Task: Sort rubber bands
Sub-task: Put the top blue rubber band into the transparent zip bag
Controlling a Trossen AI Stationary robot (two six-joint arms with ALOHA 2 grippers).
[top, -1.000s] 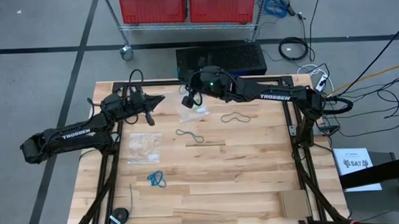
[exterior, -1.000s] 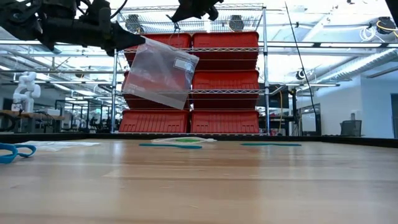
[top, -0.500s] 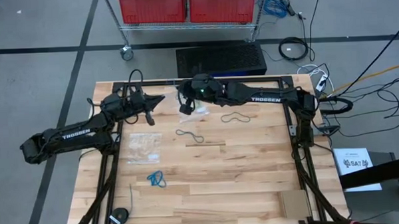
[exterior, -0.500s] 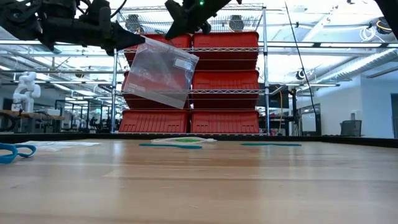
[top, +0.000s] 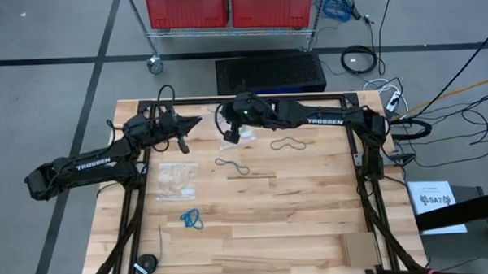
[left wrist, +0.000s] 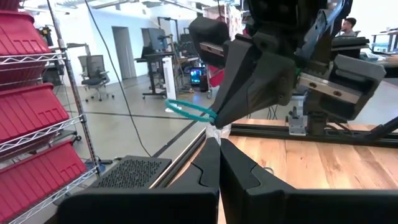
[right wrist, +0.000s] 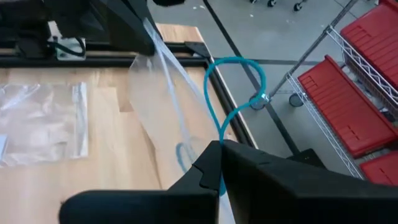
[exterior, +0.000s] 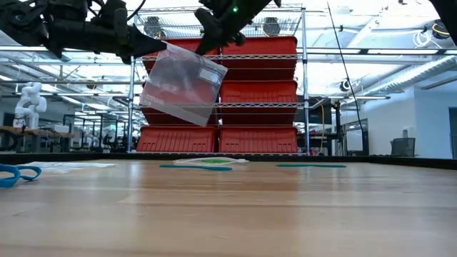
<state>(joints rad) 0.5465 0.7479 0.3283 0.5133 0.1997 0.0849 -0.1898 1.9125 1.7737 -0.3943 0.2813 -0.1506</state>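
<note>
The right gripper, closed on a teal rubber band, has come down toward the clear zip bag, which the left gripper pinches shut-fingered; bagging looks imminent. Each arm reads "TROSSEN".

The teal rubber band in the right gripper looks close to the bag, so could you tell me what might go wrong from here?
1. The teal rubber band is pinched only at its end by the right gripper; most of the loop hangs free and might miss the bag's opening.
2. The left gripper holds the clear zip bag by one corner, tilted in the air, so a nudge might swing it or close its mouth.
</note>
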